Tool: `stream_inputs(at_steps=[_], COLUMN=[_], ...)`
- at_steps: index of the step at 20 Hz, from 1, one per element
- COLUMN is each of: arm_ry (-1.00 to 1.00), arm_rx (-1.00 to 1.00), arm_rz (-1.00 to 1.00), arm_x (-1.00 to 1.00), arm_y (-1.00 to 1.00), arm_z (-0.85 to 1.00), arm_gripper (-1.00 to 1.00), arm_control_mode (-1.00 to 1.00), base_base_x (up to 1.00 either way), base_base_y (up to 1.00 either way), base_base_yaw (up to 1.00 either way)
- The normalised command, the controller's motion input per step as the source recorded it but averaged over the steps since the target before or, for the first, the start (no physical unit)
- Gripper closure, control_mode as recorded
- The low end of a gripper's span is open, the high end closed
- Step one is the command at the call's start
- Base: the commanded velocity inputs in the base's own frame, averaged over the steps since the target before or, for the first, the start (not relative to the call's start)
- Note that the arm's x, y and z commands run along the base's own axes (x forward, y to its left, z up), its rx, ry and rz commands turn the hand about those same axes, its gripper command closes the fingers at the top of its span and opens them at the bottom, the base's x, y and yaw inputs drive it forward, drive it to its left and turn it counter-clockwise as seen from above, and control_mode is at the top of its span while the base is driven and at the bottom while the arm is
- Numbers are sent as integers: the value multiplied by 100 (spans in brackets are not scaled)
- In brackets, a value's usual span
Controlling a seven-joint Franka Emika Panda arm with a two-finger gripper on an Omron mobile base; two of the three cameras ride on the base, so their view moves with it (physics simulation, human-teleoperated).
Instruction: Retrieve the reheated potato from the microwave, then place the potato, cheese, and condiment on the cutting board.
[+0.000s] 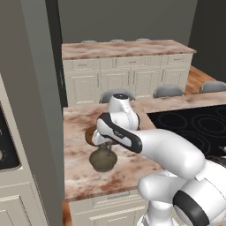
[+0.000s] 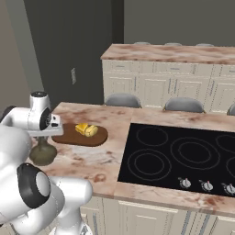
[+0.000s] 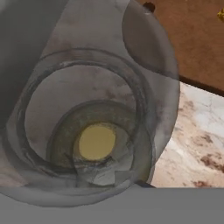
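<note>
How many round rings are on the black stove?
5 show on the stove, two of them only in part. More may be cut off at the right edge.

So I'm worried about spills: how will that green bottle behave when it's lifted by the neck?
The condiment looks squat and round-bellied, so it probably stands steady. Its narrow neck under the gripper may let the belly swing. The surface looks smooth, so it could slip.

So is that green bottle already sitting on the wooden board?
No, the green bottle stands on the marble counter beside the wooden board, which carries just the two yellow pieces.
</note>
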Motion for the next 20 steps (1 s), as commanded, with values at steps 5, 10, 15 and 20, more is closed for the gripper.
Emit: stream_inputs(at_steps=[5,10,15,20], arm_ry=[-20,-31,-16,0], arm_rx=[1,-2,0,0], arm_rz=[-3,-2,-9,-8], arm_x=[-25,-19,1,24], arm_y=[0,0,2,3], arm_z=[-9,6,29,42], arm_gripper=[100,100,100,100], arm_control_mode=[-100,-100,-100,-100], base_base_x=[0,0,0,0], base_base_y=[0,0,0,0], base_base_yaw=[0,0,0,0])
